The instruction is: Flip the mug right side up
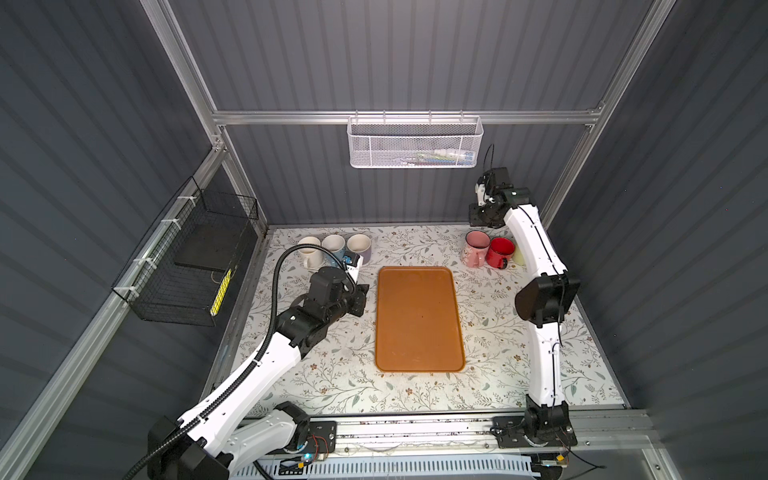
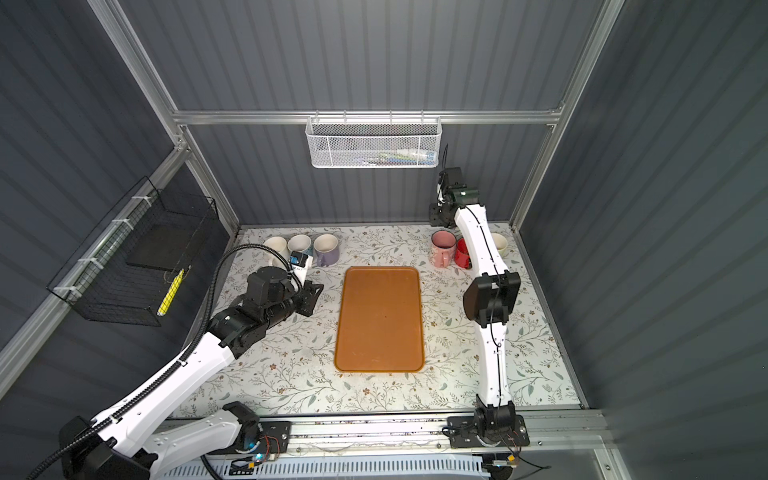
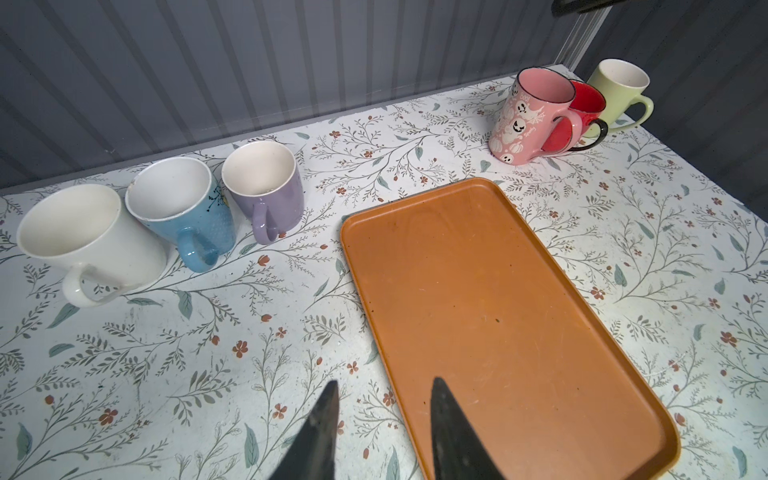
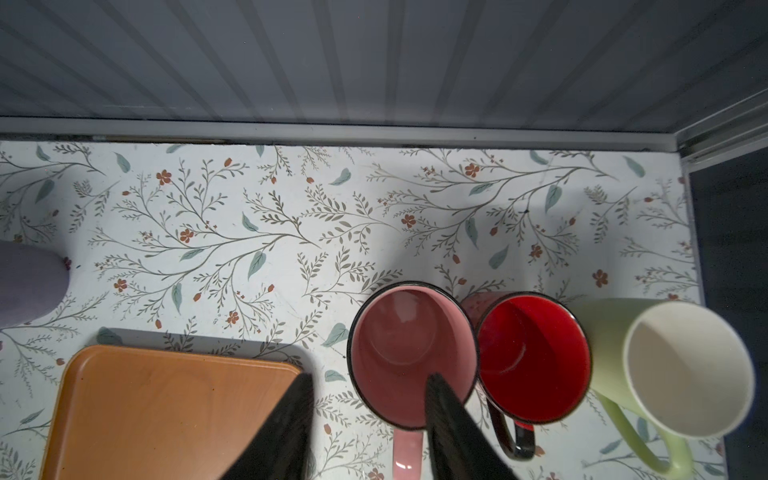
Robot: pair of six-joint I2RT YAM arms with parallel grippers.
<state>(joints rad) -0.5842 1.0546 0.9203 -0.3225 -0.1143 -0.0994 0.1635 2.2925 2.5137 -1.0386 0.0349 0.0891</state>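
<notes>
Left wrist view, far left: white mug point(image 3: 83, 237), blue mug point(image 3: 183, 208) and purple mug point(image 3: 266, 187), side by side along the back wall, mouths up. Next, left gripper point(image 3: 385, 382), fingers parted with nothing between them, above the left edge of the orange tray point(image 3: 478, 291). Further right, near the back corner: pink mug point(image 4: 411, 353), red mug point(image 4: 532, 357) just beside it, then pale green mug point(image 4: 685, 365), each standing mouth-up on the floral table point(image 4: 249, 249). Last, right gripper point(image 4: 370, 375): raised over the pink mug, spread apart, gripping nothing.

green mug point(image 1: 519, 258) behind R arm point(image 1: 534, 241) (mostly), basket items point(image 1: 449, 157) blurry
</notes>
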